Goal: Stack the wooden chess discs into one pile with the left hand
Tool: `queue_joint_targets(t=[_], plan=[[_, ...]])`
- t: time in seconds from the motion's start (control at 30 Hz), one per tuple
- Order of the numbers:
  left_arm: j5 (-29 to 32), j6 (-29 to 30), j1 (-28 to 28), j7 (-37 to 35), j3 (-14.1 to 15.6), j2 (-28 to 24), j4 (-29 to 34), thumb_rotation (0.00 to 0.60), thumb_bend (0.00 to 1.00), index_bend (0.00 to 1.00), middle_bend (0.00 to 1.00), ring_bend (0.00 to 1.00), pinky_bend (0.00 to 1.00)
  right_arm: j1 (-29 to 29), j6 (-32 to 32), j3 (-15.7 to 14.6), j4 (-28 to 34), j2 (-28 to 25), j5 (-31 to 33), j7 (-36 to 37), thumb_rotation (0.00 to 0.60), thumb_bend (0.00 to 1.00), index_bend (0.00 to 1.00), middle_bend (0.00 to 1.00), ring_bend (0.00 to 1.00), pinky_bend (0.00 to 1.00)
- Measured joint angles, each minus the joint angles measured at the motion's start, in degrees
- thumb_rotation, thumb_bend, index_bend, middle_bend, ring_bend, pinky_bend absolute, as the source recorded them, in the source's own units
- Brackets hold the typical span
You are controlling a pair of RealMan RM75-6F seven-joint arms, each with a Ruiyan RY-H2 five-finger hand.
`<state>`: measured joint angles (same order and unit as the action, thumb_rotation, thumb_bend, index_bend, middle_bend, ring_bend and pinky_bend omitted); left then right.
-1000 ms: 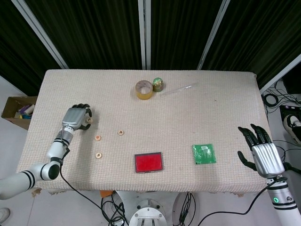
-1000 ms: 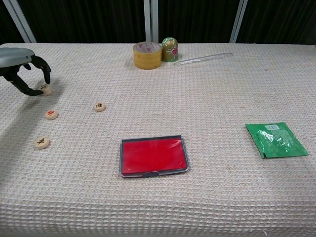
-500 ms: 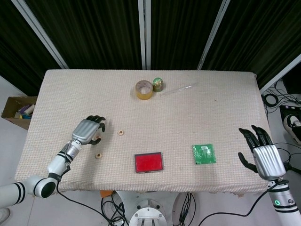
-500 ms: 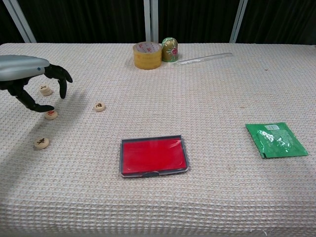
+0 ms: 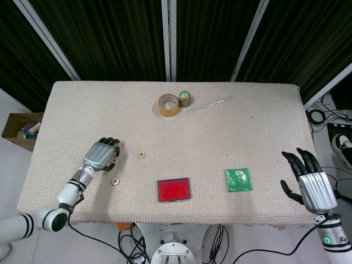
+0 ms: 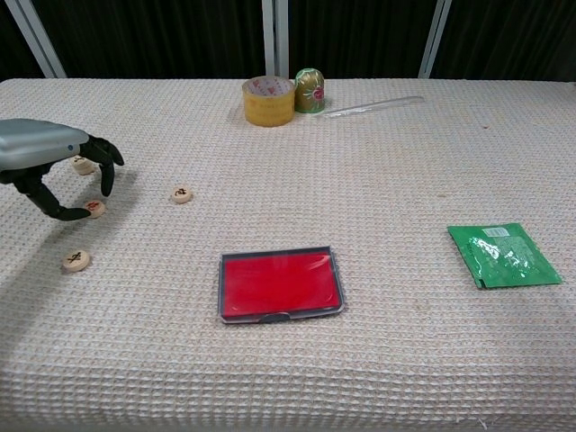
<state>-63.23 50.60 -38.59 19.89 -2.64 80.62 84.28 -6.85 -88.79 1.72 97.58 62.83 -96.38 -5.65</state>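
Observation:
Several small round wooden chess discs lie apart on the left part of the cloth-covered table (image 6: 378, 360). One disc (image 6: 84, 165) lies behind my left hand (image 6: 45, 162) and is hidden by it in the head view. A second disc (image 6: 94, 208) (image 5: 114, 161) sits on the cloth between the thumb and curved fingertips (image 6: 106, 178) of that hand (image 5: 100, 155), with the thumb tip touching or nearly touching it. A third disc (image 6: 182, 193) (image 5: 141, 155) lies to the right, and a fourth (image 6: 76, 260) (image 5: 115, 181) lies nearer the front. My right hand (image 5: 311, 184) hangs with fingers spread over the table's right front corner.
A yellow tape roll (image 6: 268, 100) and a green-gold egg-shaped object (image 6: 310, 90) stand at the back centre, beside a clear plastic strip (image 6: 373, 106). A red case (image 6: 281, 284) lies front centre and a green packet (image 6: 504, 255) to its right. A cardboard box (image 5: 19, 127) sits on the floor.
My left hand left the far disc on the cloth, moved toward the front and right, and now arches low over the second disc. The right hand barely moved.

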Motion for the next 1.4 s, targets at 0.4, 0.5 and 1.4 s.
queue_joint_targets(t=[0.4, 0.5, 1.4], plan=[[0.6, -0.1, 0.0, 1.2, 0.3, 1.0, -1.3, 0.6, 0.34, 0.47, 0.14, 0.11, 0.17, 0.5, -0.6, -0.1, -0.1, 0.0, -0.3, 0.3, 0.6, 0.3, 0.13, 0.21, 0.04, 0.14], [0.3, 0.0, 0.1, 0.8, 0.2, 1.2, -1.5, 0.6, 0.37, 0.51, 0.14, 0.11, 0.17, 0.6, -0.7, -0.1, -0.1, 0.0, -0.4, 0.3, 0.6, 0.3, 0.13, 0.21, 0.04, 0.14], [12.2, -5.6, -3.9, -3.1, -7.2, 3.5, -15.4, 0.6, 0.37, 0.5, 0.14, 0.11, 0.17, 0.9, -0.7, 0.1, -0.5, 0.2, -0.3, 0.6, 0.6, 0.3, 0.13, 0.21, 0.04, 0.14]])
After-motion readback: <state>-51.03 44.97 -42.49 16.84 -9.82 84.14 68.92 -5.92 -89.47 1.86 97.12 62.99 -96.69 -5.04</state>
